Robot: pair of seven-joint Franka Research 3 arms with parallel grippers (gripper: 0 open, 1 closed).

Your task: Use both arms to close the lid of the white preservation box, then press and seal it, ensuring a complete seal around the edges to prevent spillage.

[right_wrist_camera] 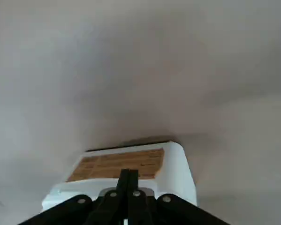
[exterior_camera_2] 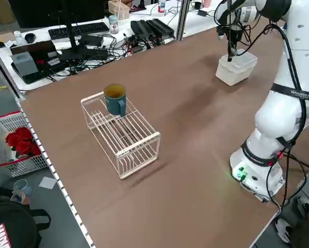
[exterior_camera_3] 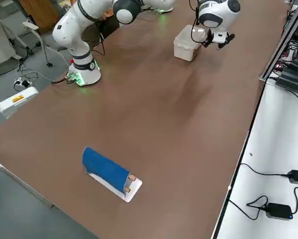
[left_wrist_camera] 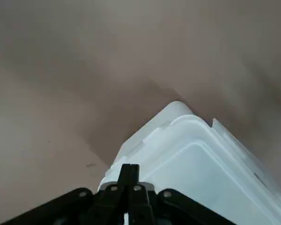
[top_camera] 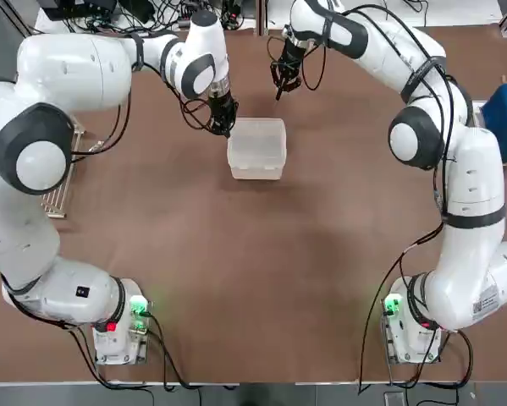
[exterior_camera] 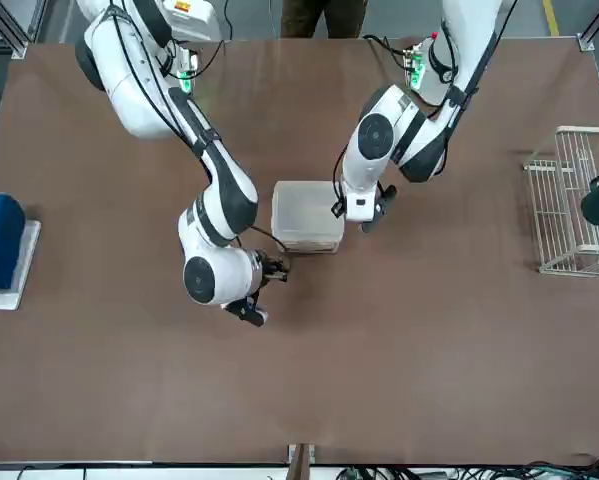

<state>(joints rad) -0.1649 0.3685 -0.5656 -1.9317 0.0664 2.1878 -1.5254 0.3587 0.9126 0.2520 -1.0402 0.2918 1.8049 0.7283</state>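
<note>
We locate the white preservation box [top_camera: 256,148] on the far half of the brown counter [top_camera: 261,262], roughly midway between the two arms. The left pincer [top_camera: 224,125] points down at the box's far left corner, fingers pressed together, with its tip at the corner rim; we cannot tell whether it touches. The right pincer [top_camera: 281,85], also pressed together and holding nothing, hangs beyond the box's far edge, near it but apart.

The box is rectangular, translucent white, with rounded corners. The lid [left_wrist_camera: 201,164] lies flat on the base, its raised rim showing in the left wrist view.

Elsewhere on the counter we find a wire basket [exterior_camera_2: 124,133] well off to the robot's left, with a teal mug [exterior_camera_2: 115,98] on it, and a blue object on a white base [exterior_camera_3: 109,172] at the right edge. Beyond the counter stand a desk with a keyboard [exterior_camera_2: 74,30] and cables, and a bin holding red items [exterior_camera_2: 17,139].
</note>
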